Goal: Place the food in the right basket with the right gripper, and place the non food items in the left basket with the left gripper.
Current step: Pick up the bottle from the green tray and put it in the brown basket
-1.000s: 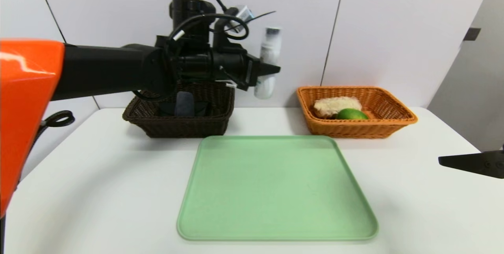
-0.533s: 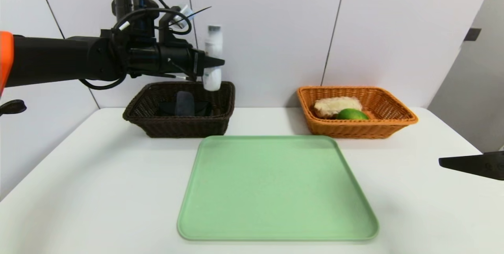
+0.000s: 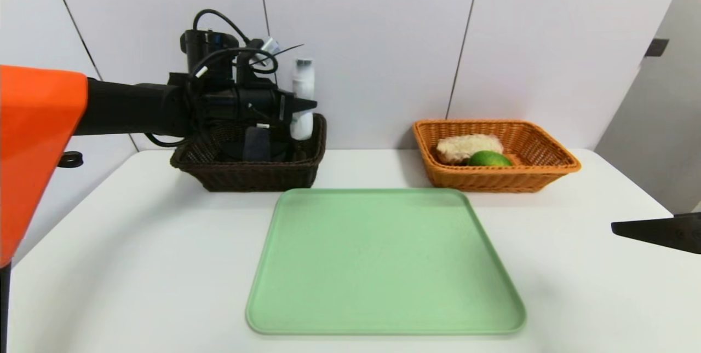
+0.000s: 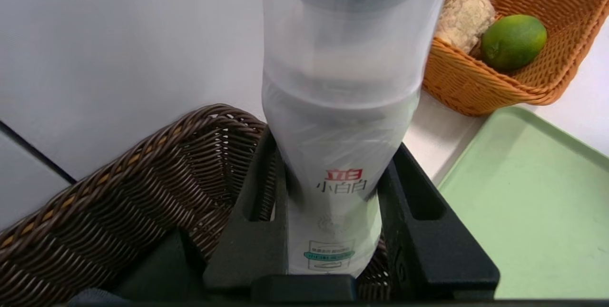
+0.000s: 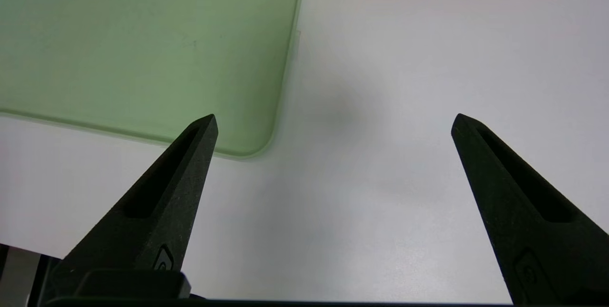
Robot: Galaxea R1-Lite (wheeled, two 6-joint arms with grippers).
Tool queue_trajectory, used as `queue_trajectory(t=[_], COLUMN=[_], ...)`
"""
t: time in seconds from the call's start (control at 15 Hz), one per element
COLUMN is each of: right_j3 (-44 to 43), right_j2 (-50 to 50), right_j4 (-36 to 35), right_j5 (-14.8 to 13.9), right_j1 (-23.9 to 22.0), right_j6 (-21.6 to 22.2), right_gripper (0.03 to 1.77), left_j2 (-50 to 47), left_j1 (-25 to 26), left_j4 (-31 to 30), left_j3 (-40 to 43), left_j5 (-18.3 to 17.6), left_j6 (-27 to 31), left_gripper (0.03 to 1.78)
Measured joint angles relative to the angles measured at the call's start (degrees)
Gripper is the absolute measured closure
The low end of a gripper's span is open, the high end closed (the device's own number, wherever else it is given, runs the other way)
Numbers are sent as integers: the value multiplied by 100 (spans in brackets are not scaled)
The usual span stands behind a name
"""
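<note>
Risk first: I have the bottle [image 3: 303, 98] upright in the left gripper [image 3: 306, 105], jaws closed partway on its lower body, and it hangs over the right-hand end of the dark basket [image 3: 246, 169], right above that rim. If I let go here, I judge the base may catch the rim or wall and the bottle could tip outward onto the tabletop instead of dropping in. It is tall and narrow, held low on its body, so I expect it to topple once freed, and a fall from this height could make it bounce or roll. The fingers [image 4: 257, 250] also sit close to the wicker, so pushing down may snag the weave and drag the basket along the back edge of the tabletop.

Inside the dark basket I see a dark item [image 3: 256, 145] lying near the middle; what it is I cannot tell. It takes up floor space, and the bottle may land on it and lean.

The orange basket [image 3: 547, 169] stands at the back right with a lime [image 3: 488, 159] and a pale food piece [image 3: 468, 147] in it, well apart from my bottle. The green tray [image 3: 383, 265] lies in the middle of the tabletop. The right gripper [image 5: 333, 121] hangs spread wide and holding nothing over the tabletop beside the tray's corner, out of the way.
</note>
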Motion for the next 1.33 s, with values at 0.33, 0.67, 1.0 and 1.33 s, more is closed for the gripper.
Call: queue_trajectory(t=[0.33,0.67,1.0,1.33], right_j3=[89,96,87,96], right_j2=[-2,-2,-2,-4], right_j4=[-4,-9,-6,-12], right_j5=[-6,-11,-9,2], right_j1=[1,1,0,-2], right_j6=[2,6,6,12], right_gripper=[10,10,10,10], left_j2=[371,580,634,294], left_j1=[71,85,93,178], left_j4=[-234,-372,-374,-350], left_j3=[45,108,107,185], left_j5=[-16,-20,-9,13], left_j6=[24,30,22,-33], left_gripper=[126,126,73,43])
